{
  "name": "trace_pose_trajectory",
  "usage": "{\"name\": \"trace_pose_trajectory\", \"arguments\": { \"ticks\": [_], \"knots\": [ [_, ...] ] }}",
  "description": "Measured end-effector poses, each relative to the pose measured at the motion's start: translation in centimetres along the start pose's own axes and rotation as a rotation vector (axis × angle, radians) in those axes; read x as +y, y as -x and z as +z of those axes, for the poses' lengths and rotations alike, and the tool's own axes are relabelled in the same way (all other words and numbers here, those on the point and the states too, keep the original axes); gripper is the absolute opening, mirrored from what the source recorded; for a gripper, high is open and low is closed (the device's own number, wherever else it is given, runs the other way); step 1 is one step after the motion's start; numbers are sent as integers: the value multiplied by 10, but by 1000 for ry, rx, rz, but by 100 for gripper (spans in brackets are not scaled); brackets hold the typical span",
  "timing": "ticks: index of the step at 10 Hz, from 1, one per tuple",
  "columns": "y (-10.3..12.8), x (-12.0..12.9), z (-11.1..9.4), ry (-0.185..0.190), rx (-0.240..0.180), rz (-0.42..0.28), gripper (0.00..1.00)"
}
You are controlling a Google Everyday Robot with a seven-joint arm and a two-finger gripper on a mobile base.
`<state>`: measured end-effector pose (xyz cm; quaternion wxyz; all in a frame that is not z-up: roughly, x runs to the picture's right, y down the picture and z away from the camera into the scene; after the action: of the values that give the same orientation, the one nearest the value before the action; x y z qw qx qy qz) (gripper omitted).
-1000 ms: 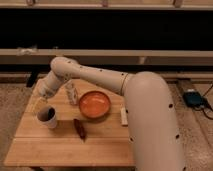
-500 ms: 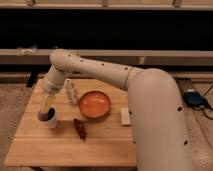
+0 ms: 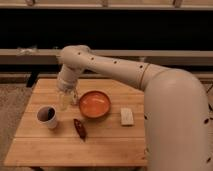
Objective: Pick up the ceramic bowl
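The ceramic bowl (image 3: pixel 95 104) is round, shallow and glossy orange with a darker rim. It sits on the wooden table (image 3: pixel 110 145), near the middle and toward the back. My gripper (image 3: pixel 68 96) hangs from the pale arm (image 3: pixel 115 67) just left of the bowl's left rim, well above the table. It stands between the bowl and the white cup, above and to the right of the cup. Nothing shows in its hold.
A white cup with a dark inside (image 3: pixel 47 116) stands left of the bowl. A small dark brown object (image 3: pixel 80 128) lies in front of the bowl. A pale flat packet (image 3: pixel 127 116) lies to its right. A ledge (image 3: pixel 30 52) runs behind the table.
My gripper has moved right, from above the white cup to beside the bowl's left rim. The bowl and the other objects have not moved.
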<state>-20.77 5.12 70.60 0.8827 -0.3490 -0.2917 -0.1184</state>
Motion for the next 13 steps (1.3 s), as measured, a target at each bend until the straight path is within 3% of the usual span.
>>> {"name": "trace_pose_trajectory", "arguments": {
  "ticks": [2,6,11,13],
  "knots": [
    [-35,5,0,-3,90,13,71],
    [-95,7,8,-2,196,29,71],
    [-140,10,12,82,326,-60,71],
    [-154,16,14,143,388,-117,71]
  ]
}}
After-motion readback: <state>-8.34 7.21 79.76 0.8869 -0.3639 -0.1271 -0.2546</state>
